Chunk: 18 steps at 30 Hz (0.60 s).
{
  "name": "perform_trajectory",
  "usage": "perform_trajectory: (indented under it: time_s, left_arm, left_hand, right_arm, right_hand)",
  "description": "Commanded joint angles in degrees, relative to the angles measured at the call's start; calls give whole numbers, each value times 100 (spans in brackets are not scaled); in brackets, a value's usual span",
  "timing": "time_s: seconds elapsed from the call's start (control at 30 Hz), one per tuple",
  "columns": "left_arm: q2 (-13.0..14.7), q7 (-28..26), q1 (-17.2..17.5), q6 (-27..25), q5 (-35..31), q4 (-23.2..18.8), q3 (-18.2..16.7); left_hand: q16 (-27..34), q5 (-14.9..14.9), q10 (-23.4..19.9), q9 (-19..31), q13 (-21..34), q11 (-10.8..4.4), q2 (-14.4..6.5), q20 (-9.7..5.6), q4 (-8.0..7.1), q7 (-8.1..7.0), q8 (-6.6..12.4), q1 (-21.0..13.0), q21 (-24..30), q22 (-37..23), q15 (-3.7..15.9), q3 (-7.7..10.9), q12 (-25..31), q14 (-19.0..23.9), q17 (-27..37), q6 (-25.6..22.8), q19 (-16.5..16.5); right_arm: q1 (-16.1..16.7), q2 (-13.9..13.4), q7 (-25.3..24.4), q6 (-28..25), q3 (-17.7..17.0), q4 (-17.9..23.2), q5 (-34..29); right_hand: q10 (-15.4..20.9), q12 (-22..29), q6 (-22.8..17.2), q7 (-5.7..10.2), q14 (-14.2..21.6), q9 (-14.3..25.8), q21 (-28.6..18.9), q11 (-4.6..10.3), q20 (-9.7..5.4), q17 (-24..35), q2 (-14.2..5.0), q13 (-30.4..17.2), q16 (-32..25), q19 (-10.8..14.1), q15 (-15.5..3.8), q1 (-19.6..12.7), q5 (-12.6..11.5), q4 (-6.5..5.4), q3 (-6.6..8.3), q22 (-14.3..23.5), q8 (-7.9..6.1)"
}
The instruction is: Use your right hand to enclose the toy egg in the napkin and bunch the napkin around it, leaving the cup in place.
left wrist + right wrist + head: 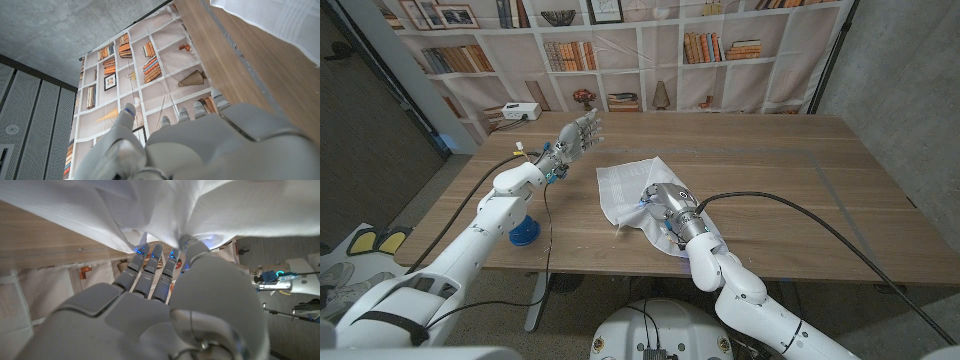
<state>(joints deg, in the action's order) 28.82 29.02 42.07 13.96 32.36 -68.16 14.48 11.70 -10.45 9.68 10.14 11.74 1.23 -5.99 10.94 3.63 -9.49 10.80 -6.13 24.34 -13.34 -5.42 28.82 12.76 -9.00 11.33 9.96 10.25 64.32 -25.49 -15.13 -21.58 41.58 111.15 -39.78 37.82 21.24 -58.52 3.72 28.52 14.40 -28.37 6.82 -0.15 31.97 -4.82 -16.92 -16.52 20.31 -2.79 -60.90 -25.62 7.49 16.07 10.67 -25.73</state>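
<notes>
A white napkin lies crumpled on the wooden table, near its middle. My right hand rests on the napkin's near half and its fingers and thumb gather folds of the napkin between them. The toy egg is hidden by the cloth and the hand. A blue cup stands near the table's front left edge, partly behind my left forearm. My left hand hovers above the table left of the napkin, fingers spread and holding nothing; a corner of the napkin shows beyond it.
A white box sits at the table's far left corner. A bookshelf backdrop stands behind the table. Bare wood stretches to the right of the napkin. A black cable runs from my right arm across the front right.
</notes>
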Motion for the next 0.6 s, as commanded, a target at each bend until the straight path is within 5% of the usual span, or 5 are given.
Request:
perform_trajectory:
  time_s: [0.03,0.6]
  left_arm:
    - [43,-88,98,-62,2,-174,-22]
    - [86,-170,221,-79,17,-382,-64]
  left_hand:
    - [-12,6,259,7,15,29,5,26,3,32,-16,-57,25,2,-3,44,8,-35,14,161,328]
    - [-6,7,268,7,15,15,-13,29,13,29,-14,-81,33,3,-6,67,4,-15,10,163,311]
  right_arm:
    - [6,-60,-25,403,-510,128,2490]
    - [-235,57,-241,1051,-855,-422,4163]
  right_hand:
    - [-33,-21,-428,-506,18,47,19,-88,39,30,-78,-30,9,-46,-826,5,21,-41,27,8,-80]
    - [-68,-28,-332,-601,121,158,39,-209,99,256,-158,-78,-159,-97,-744,-76,116,-1,-18,20,-194]
